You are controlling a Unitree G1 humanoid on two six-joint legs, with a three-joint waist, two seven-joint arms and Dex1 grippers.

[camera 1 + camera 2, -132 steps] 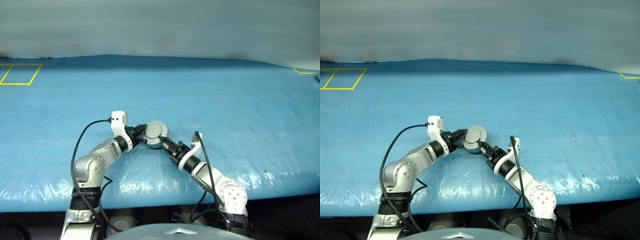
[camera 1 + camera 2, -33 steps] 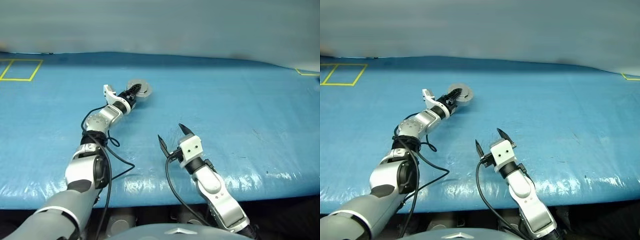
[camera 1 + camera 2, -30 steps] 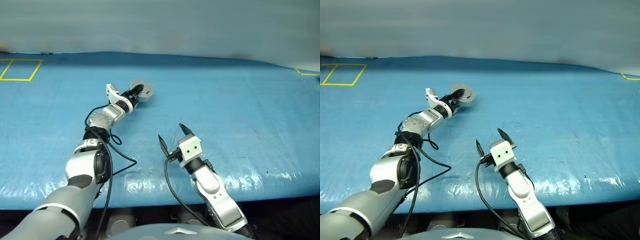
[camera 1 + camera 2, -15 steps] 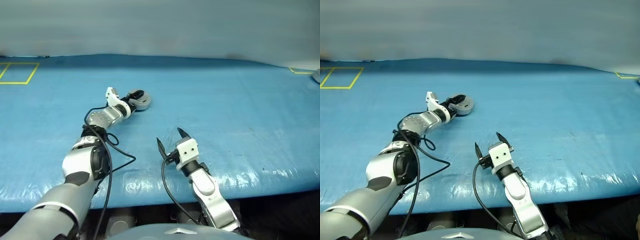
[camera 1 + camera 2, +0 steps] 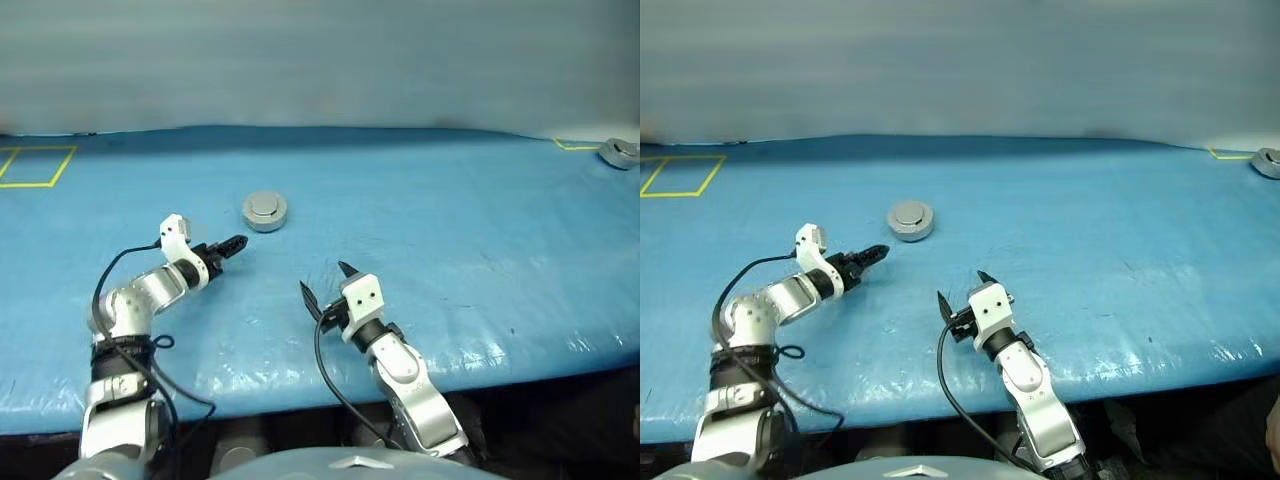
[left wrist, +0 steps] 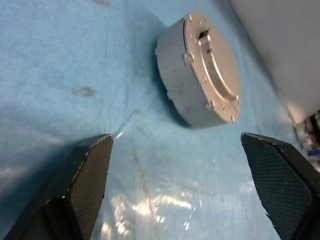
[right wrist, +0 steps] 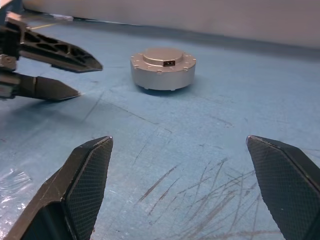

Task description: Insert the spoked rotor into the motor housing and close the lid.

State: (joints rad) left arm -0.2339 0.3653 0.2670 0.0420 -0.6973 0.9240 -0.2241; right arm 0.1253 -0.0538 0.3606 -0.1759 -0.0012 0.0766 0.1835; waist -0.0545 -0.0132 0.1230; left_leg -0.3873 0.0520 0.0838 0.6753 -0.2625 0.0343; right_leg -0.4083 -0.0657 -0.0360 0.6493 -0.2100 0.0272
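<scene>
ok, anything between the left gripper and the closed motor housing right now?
Nothing. In the left wrist view, bare blue table cover runs from the open left gripper to the motor housing; both eye views agree.

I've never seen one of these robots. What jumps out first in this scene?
A closed grey motor housing sits on the blue table, lid on top. The left claw hangs open just short of it, touching nothing. The right claw waits nearer the table's front edge, also open and empty.
</scene>
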